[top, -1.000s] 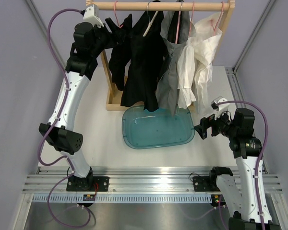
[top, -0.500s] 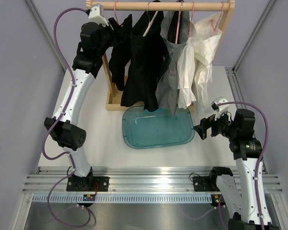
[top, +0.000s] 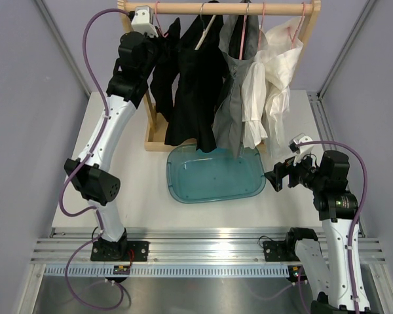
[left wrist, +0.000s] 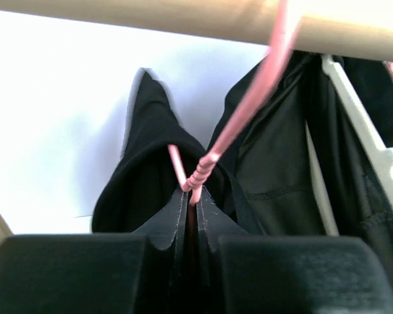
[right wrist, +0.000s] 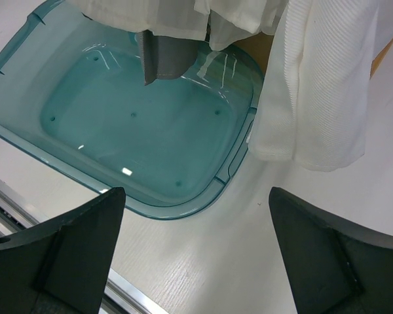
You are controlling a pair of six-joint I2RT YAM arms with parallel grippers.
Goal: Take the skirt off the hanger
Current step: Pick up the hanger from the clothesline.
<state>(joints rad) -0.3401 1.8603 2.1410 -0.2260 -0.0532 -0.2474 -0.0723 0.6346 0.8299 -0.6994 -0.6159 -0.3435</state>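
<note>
- The skirt point(top: 230, 111) is hung from the wooden rod point(top: 216, 8) between black clothes point(top: 193, 85) and white clothes point(top: 268, 78), its bottom over the tub point(top: 213, 176).
- The left tool point(left wrist: 191, 204) is pressed together on a pink hanger point(left wrist: 206, 163).
- The right tool point(right wrist: 196, 196) is spread wide beside the tub.

Overhead camera: fixed above and behind the arm bases, angled down and forward over the table point(top: 137, 190) to the clothes rail point(top: 183, 8). It stands far off and takes in the whole scene.

Left wrist camera: roughly level, very close beneath that rail, with a pink hanger point(left wrist: 203, 167) mid-frame.

Right wrist camera: faces steeply down at close range on the teal tub point(right wrist: 150, 131), the skirt point(right wrist: 164, 55) hem and a white garment point(right wrist: 321, 85), all also seen from overhead.
</note>
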